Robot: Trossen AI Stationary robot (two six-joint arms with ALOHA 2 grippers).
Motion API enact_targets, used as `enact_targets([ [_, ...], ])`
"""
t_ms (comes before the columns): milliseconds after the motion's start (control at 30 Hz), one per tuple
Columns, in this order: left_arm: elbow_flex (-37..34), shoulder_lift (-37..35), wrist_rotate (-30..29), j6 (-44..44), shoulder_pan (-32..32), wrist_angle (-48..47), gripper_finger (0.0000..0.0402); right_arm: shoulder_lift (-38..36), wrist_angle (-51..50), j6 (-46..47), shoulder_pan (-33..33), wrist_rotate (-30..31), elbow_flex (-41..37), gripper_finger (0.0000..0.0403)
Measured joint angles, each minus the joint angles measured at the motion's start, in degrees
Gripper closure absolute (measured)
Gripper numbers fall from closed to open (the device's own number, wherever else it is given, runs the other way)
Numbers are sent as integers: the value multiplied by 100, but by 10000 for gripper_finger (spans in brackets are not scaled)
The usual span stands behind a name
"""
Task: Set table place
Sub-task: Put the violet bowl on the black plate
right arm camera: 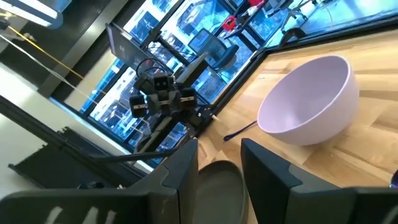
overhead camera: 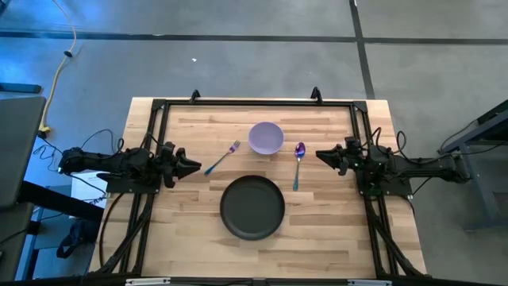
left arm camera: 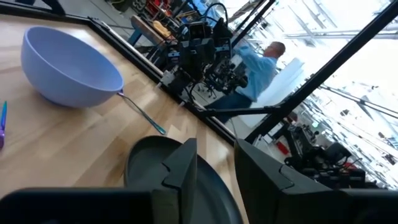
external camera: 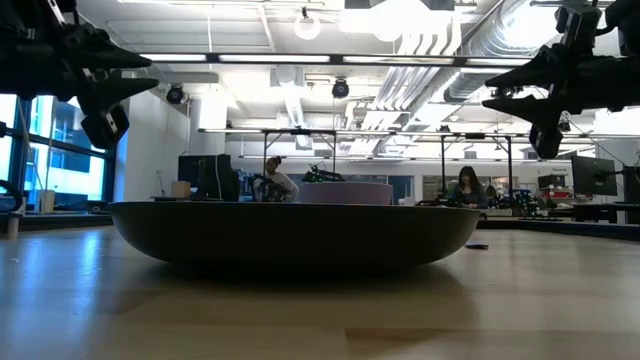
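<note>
table (overhead camera: 333, 238): plate (overhead camera: 252, 208) by near edge, bowl (overhead camera: 266, 137) behind, fork (overhead camera: 223, 157) and spoon (overhead camera: 298, 163) beside (meal-ready) | left hand (overhead camera: 194, 165), right hand (overhead camera: 321, 156): fingers apart, holding nothing, parked at 2 side edges

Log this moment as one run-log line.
left claw: open, empty, table's left edge | right claw: open, empty, right edge | plate: front centre | bowl: behind plate | fork: bowl's left | spoon: bowl's right

site: open-plan robotics lab | cues: ceiling ducts (external camera: 470, 60) (exposed), strip lights, monitors (external camera: 205, 175), people (external camera: 467, 187) at benches
</note>
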Motion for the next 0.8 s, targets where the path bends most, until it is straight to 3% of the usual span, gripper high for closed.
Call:
enact_targets([
  [233, 2, 0, -30, 7, 0, 147, 307, 0, 57, 76, 0, 4, 0, 289],
  [500, 2, 2, -73, 24, 0, 119, 307, 2, 919, -428, 0, 4, 0, 289],
  [800, 2, 1, -74, -20, 0, 113, 307, 7, 772, -380, 0, 8, 0, 289],
])
